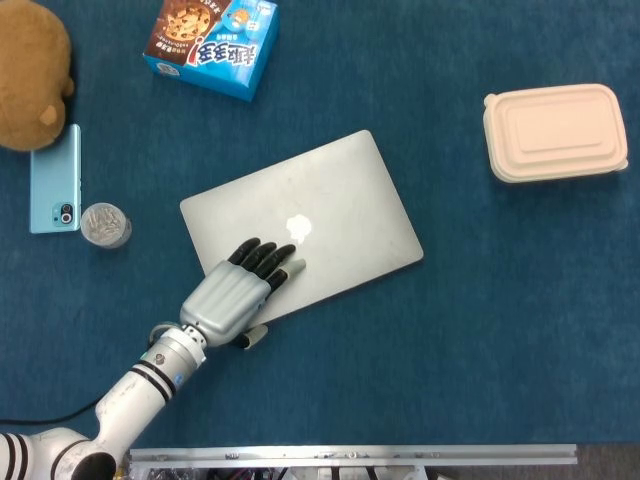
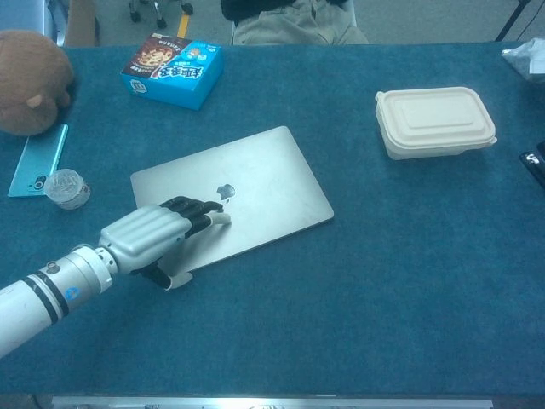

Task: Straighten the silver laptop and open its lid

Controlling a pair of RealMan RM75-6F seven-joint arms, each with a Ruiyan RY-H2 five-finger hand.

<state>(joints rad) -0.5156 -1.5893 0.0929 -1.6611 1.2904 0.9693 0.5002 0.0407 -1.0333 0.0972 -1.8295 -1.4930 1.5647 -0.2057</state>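
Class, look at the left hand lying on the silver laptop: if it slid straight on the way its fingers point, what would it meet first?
Probably only the silver laptop lid; the left hand aims toward its far right corner.

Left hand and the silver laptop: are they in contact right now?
Touching. In the head view the left hand lies flat on the closed silver laptop, its dark fingers pressed on the lid near the logo; the chest view agrees.
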